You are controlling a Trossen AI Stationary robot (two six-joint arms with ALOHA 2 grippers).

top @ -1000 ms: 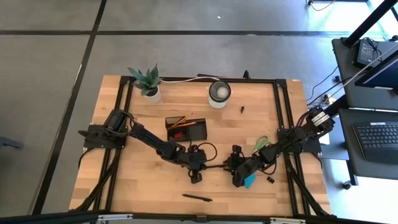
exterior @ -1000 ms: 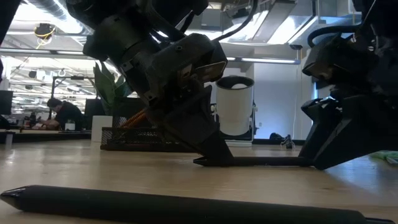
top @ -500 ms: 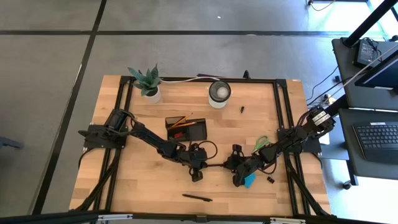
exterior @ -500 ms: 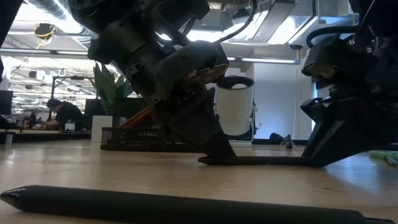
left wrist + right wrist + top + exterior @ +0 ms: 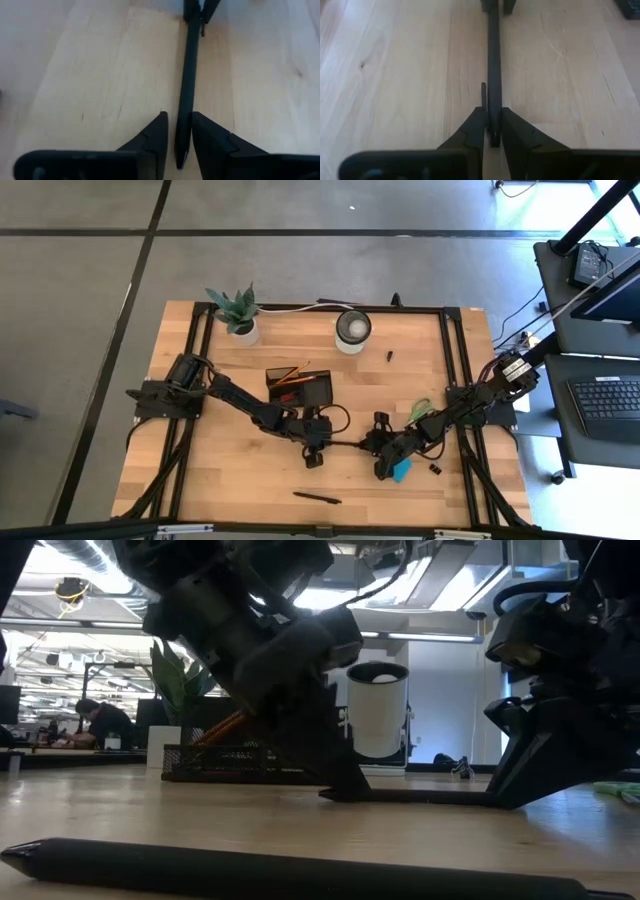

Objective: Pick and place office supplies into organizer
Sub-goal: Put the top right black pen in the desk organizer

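Centrally, black pen (image 5: 346,446) lying flat on the table (image 5: 230,480), spanned end to end by both tools. Right gripper (image 5: 492,131) pinched narrowly on one end of the pen, clip end between its fingertips (image 5: 472,125). Left gripper (image 5: 179,145) straddling the opposite, tapered end, its fingers (image 5: 152,137) parted with a slight gap on either side, not clamping. Likely light, rigid and smooth-barrelled: prone to roll or swivel if gripped only at the tip; firmer hold judged nearer mid-barrel, across the narrow axis. Organizer (image 5: 318,391) well behind the left gripper, toward the plant (image 5: 236,310), with orange pencils (image 5: 288,374) already inside. Second black pen (image 5: 316,498) lying apart in front of both grippers, untouched. Blue sticky-note pad (image 5: 401,471) just beside the right gripper; green-handled scissors (image 5: 420,410) near its wrist.
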